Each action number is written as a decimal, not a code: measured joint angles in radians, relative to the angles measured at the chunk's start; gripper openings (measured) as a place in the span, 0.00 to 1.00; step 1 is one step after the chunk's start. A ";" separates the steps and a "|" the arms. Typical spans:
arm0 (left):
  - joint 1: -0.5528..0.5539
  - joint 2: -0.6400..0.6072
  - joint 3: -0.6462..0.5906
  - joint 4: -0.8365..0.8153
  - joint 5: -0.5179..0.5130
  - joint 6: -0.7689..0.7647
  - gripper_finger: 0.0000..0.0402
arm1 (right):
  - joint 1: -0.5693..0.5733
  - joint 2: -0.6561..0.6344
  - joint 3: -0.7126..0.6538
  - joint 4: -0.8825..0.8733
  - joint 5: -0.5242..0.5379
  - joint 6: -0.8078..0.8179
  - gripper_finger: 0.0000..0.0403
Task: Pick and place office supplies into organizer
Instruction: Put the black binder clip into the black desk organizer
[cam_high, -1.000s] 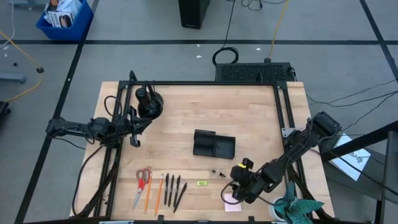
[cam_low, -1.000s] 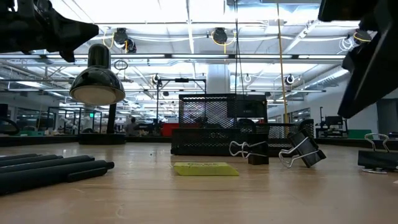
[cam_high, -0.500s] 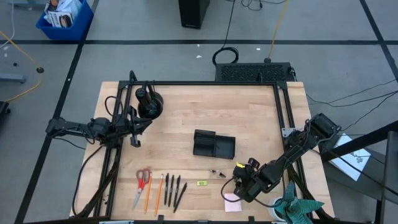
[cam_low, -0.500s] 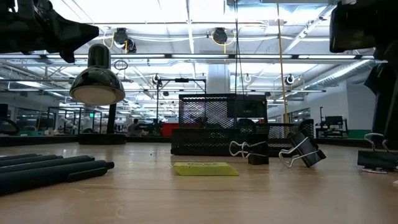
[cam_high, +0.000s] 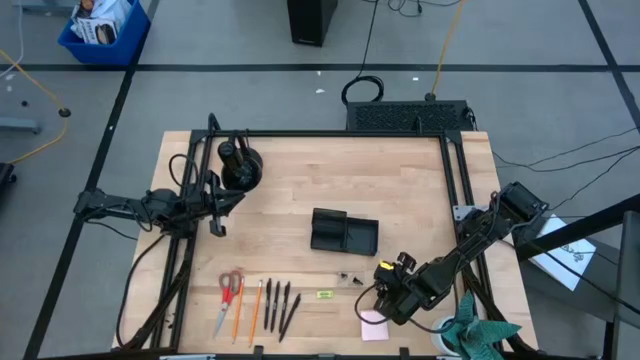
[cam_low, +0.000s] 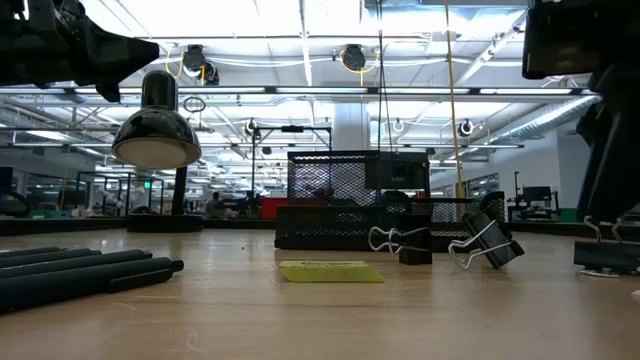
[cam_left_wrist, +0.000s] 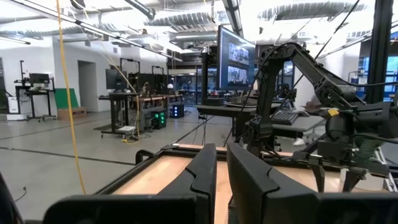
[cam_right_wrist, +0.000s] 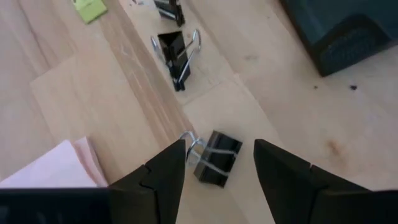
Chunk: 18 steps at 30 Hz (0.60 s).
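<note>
From the high view I see the right gripper (cam_high: 383, 291) near the front edge of the table (cam_high: 400, 190), between the organizer (cam_high: 343, 232) and the pink notepad (cam_high: 374, 324). The right wrist view adds what the overhead cannot resolve: a black binder clip (cam_right_wrist: 214, 159) lies on the wood between my two dark fingers (cam_right_wrist: 163, 171), which stand spread apart on either side of it without touching it. A second clip (cam_right_wrist: 175, 53) lies further on, near the yellow-green tag (cam_right_wrist: 89, 9), with the organizer's corner (cam_right_wrist: 339, 28) off to one side. The low view shows the clips (cam_low: 487, 243) and tag (cam_low: 330, 271) resting flat in front of the mesh organizer (cam_low: 355, 212). The scissors (cam_high: 228, 298), pencil (cam_high: 256, 310) and pens (cam_high: 280, 305) lie in a row along the front left, well apart from the right gripper. The left gripper (cam_high: 217, 212) waits at the left edge beside the round black object (cam_high: 240, 165), its fingers (cam_left_wrist: 199, 171) nearly pressed together and empty. Bare wood lies all around the organizer.
</note>
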 joint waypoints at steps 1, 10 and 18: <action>0.000 0.000 0.000 0.000 0.000 0.000 0.12 | 0.000 0.000 0.000 0.000 0.000 0.000 0.44; 0.000 0.000 0.000 -0.001 0.000 0.005 0.12 | 0.000 0.000 -0.040 0.032 -0.004 0.000 0.39; 0.000 0.000 0.000 -0.001 0.000 0.005 0.12 | 0.000 0.000 -0.075 0.066 -0.006 -0.002 0.28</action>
